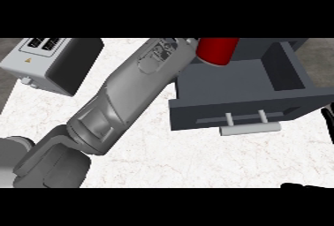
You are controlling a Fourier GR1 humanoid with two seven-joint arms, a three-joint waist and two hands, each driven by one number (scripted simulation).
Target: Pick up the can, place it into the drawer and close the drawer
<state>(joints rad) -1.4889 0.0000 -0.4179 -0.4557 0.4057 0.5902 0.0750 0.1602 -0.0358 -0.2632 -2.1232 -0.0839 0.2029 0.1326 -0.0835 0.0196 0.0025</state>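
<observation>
The red can [217, 50] shows at the top of the head view, over the back left part of the open dark grey drawer [222, 88]. My left forearm [124, 101] runs from the lower left up to the can, and its wrist end touches the can's left side. The left hand itself is hidden behind the wrist and the view's top edge. Only slivers of my right hand [328, 126] show, as black fingers at the right edge beside the drawer front, held straight. The drawer's light grey handle [250, 128] faces me.
A grey box-shaped appliance [46, 62] with slots on top stands at the back left of the white marble counter [195, 159]. The drawer's tall right wall [287, 66] rises at the upper right. Bare counter lies in front of the drawer.
</observation>
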